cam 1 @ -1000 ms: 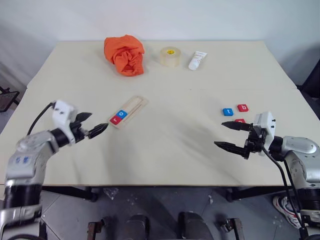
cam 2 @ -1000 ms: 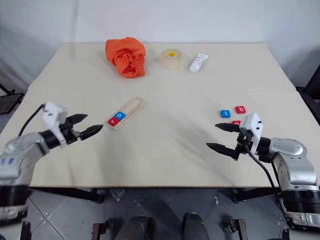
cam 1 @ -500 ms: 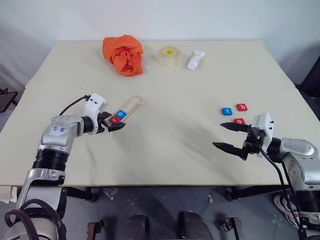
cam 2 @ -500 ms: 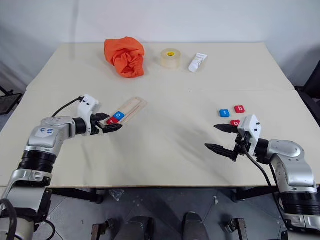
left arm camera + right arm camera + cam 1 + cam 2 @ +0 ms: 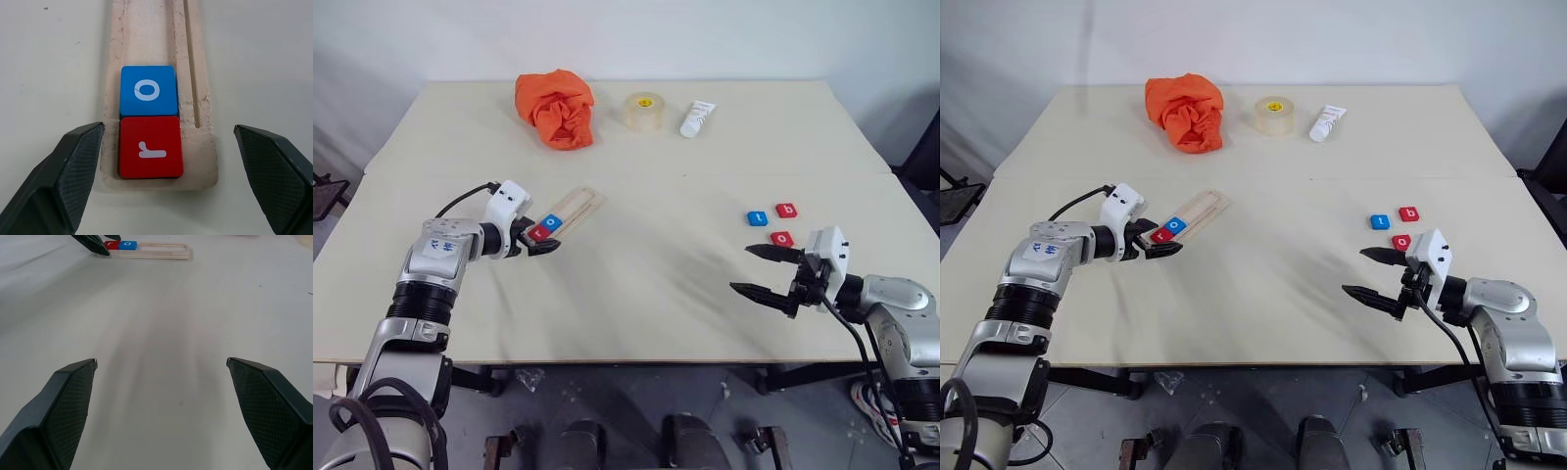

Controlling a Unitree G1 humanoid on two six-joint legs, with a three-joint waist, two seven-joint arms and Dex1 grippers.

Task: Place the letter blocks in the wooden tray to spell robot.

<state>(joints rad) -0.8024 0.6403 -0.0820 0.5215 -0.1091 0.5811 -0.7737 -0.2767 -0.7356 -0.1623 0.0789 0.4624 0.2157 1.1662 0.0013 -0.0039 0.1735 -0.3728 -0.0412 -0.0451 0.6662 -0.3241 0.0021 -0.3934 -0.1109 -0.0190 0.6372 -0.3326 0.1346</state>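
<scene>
The wooden tray (image 5: 579,203) lies at an angle left of the table's middle. A red "r" block (image 5: 150,147) sits at its near end, with a blue "o" block (image 5: 148,90) touching it. My left gripper (image 5: 540,238) is open at that end, one finger on each side of the tray, gripping nothing. Three loose letter blocks lie at the right: a blue "t" (image 5: 758,217), a red "b" (image 5: 786,210) and a red "o" (image 5: 781,238). My right gripper (image 5: 742,268) hovers open and empty just in front of them.
Along the far side lie a crumpled orange cloth (image 5: 556,106), a roll of clear tape (image 5: 646,110) and a white tube (image 5: 698,118). Bare tabletop (image 5: 656,264) stretches between the tray and the loose blocks. The front table edge runs just below both arms.
My left gripper swung forward and to the right from the table's left side to the tray's near end, then held still. The right gripper stayed put.
</scene>
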